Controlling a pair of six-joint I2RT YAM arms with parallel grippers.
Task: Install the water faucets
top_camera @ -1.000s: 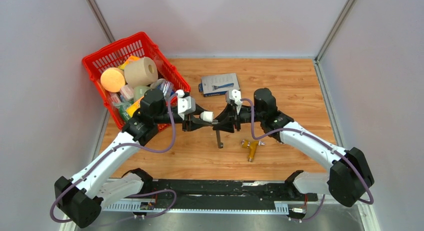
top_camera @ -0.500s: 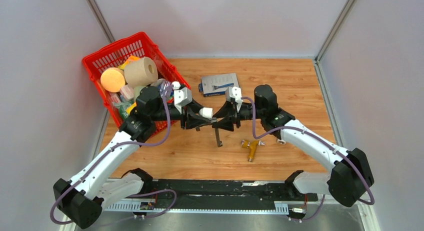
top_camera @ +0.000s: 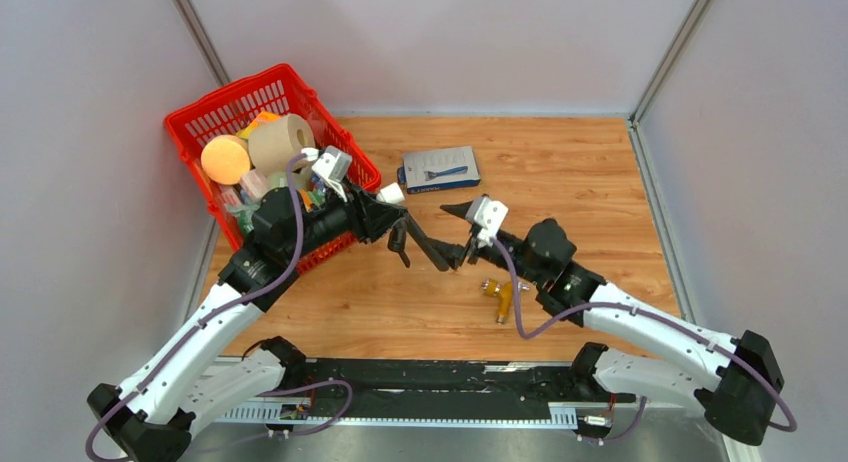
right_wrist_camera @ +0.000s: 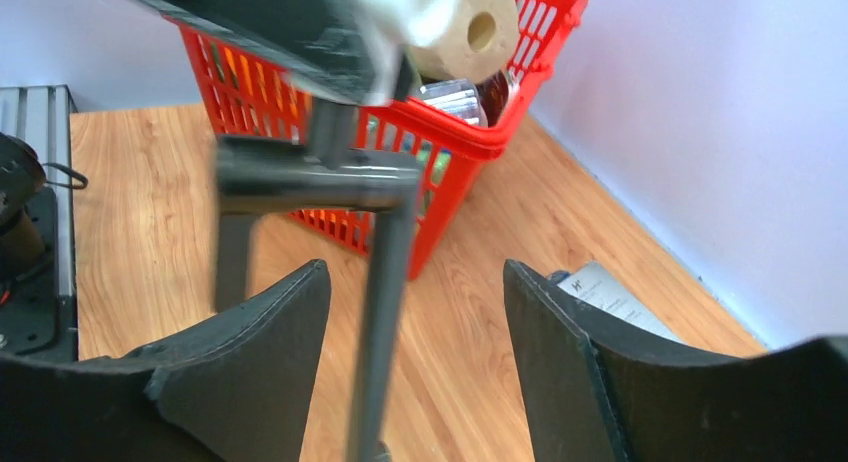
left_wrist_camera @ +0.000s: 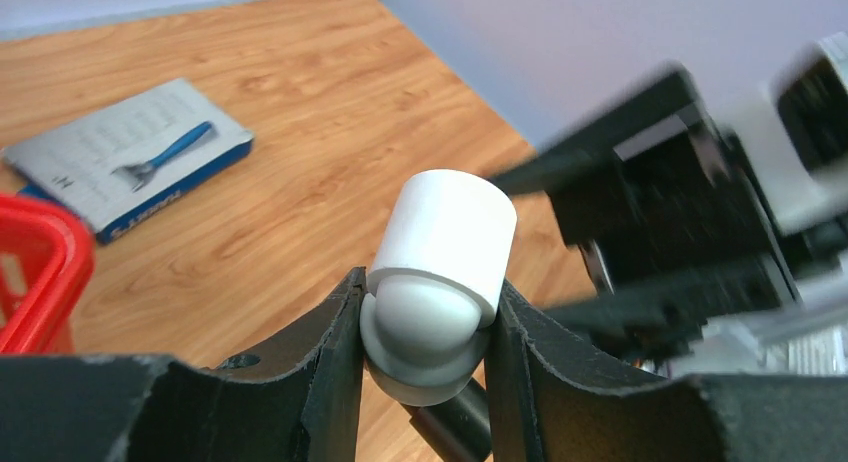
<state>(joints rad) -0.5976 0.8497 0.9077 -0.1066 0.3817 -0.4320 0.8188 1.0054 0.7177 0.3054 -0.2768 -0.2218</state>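
Observation:
My left gripper (top_camera: 390,212) is shut on a white elbow fitting (left_wrist_camera: 440,267), held above the table beside the red basket. The dark grey faucet tube (top_camera: 430,250) hangs from the bottom of that fitting and slants down to the right; its stub shows under the fitting in the left wrist view (left_wrist_camera: 455,427). My right gripper (top_camera: 456,234) is open around the tube's far end. In the right wrist view the tube (right_wrist_camera: 385,302) runs between the spread fingers of the right gripper (right_wrist_camera: 415,272), nearer the left one, with its crossbar (right_wrist_camera: 310,172) above.
The red basket (top_camera: 205,107) full of household items stands at the back left, right behind my left gripper. A grey-blue razor box (top_camera: 440,169) lies at the back centre. A brass fitting (top_camera: 500,297) lies on the wooden table near my right forearm.
My left gripper has moved back-left toward the basket with the fitting, and the tube now slants instead of hanging straight. My right arm has swung toward the near side.

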